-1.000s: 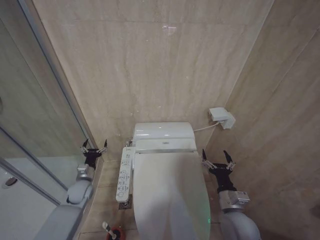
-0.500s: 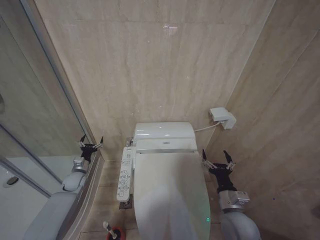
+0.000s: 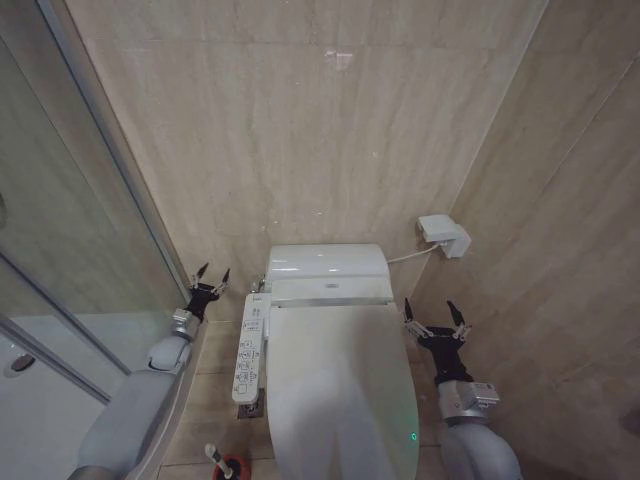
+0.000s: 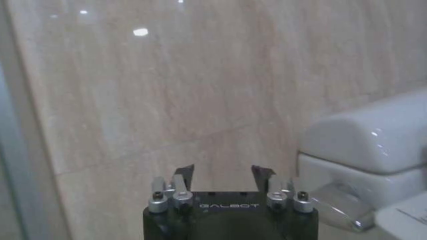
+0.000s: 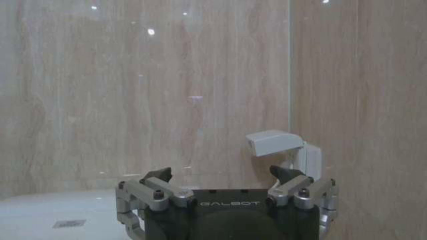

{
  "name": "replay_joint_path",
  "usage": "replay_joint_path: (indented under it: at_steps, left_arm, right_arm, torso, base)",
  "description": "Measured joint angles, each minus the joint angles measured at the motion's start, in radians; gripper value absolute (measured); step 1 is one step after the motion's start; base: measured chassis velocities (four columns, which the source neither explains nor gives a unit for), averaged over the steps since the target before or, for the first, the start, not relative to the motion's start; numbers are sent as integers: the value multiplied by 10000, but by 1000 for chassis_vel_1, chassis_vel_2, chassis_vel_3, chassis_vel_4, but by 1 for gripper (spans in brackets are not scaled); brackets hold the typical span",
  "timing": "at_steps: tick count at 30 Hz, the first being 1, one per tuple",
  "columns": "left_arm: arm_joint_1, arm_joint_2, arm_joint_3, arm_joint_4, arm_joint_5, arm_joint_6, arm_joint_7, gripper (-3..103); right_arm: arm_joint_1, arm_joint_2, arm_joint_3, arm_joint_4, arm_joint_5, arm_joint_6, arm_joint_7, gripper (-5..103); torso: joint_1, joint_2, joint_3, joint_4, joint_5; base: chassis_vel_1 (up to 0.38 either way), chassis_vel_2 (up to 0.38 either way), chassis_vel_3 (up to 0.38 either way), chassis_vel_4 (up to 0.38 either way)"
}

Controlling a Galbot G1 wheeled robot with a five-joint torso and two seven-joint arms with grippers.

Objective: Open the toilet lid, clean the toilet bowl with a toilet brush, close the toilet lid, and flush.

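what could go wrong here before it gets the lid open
The glossy white oval toilet lid is down, and the open left gripper hangs beside the long white button-panel strip, so a reach across might press buttons. The open right gripper sits between the toilet and the beige side wall, leaving little room to swing. The smooth lid may slip from the fingers.

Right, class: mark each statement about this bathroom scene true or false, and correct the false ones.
1. The toilet lid is closed. True.
2. The left claw grips the toilet brush. False: it is open and empty, raised beside the tank; the brush stands in its red holder on the floor.
3. The right claw is open, beside the lid. True.
4. The button panel lies on the robot's right of the toilet. False: it is on the left.
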Motion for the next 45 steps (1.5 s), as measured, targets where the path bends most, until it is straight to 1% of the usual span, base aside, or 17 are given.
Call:
replay_joint_path:
  at_steps: [4,5,6,8,9,11,12,14,16,17,19,20,21,24,25,28,45]
  left_arm:
    - [-237,-15,165,503,464,-316,175,68]
    - [-237,-15,165,503,464,-316,175,68]
    - [-345,-19,223,725,712,-488,220,40]
    - [-434,-6,307,906,1085,-644,350,40]
    - [-434,-6,307,906,1085,-644,350,40]
    - [-504,0,363,1057,1371,-877,546,40]
    - [-552,-11,367,1121,1536,-994,648,14]
    - [-600,-30,366,1186,1674,-1095,723,14]
    - [-696,-106,352,1330,1930,-1389,928,14]
    - [-696,-106,352,1330,1930,-1389,928,14]
    - [-703,-127,348,1340,1969,-1511,1124,14]
    - [-703,-132,345,1341,1980,-1575,1210,0]
    - [-703,-132,345,1341,1980,-1575,1210,0]
    - [-664,-134,308,1332,2111,-1818,1662,0]
    - [-664,-134,308,1332,2111,-1818,1662,0]
    - [-636,-84,272,1330,2128,-1945,1999,0]
    - [-492,12,155,1140,2100,-1989,2109,0]
  right_arm:
    - [0,0,0,0,0,0,0,100]
    - [0,0,0,0,0,0,0,100]
    - [0,0,0,0,0,0,0,100]
    - [0,0,0,0,0,0,0,100]
    - [0,0,0,0,0,0,0,100]
    - [0,0,0,0,0,0,0,100]
    - [0,0,0,0,0,0,0,100]
    - [0,0,0,0,0,0,0,100]
    - [0,-1,0,0,0,0,0,100]
    - [0,-1,0,0,0,0,0,100]
    - [0,0,0,0,0,0,0,100]
    - [0,0,0,0,0,0,0,100]
    - [0,0,0,0,0,0,0,100]
    - [0,0,0,0,0,0,0,100]
    - [0,0,0,0,0,0,0,100]
    - [0,0,0,0,0,0,0,100]
    - [4,0,0,0,0,0,0,100]
  torso:
    - [0,0,0,0,0]
    - [0,0,0,0,0]
    - [0,0,0,0,0]
    - [0,0,0,-1,0]
    - [0,0,0,-1,0]
    - [0,0,0,0,-1]
    - [0,0,0,0,-1]
    - [0,0,0,1,0]
    - [0,0,0,-3,-1]
    - [0,0,0,-3,-1]
    - [0,0,0,-1,0]
    - [0,0,0,-1,0]
    - [0,0,0,-1,0]
    - [0,0,0,0,-1]
    - [0,0,0,0,-1]
    - [0,0,0,-1,0]
    - [5,1,0,-1,-1]
  base:
    - [0,0,0,0]
    - [0,0,0,0]
    - [0,0,0,0]
    - [0,0,0,0]
    - [0,0,0,0]
    - [0,0,0,0]
    - [0,0,0,0]
    - [0,0,0,0]
    - [0,0,0,0]
    - [0,0,0,0]
    - [0,0,0,0]
    - [0,0,0,0]
    - [0,0,0,0]
    - [0,0,0,0]
    - [0,0,0,0]
    - [0,0,0,0]
    - [-29,34,35,-28]
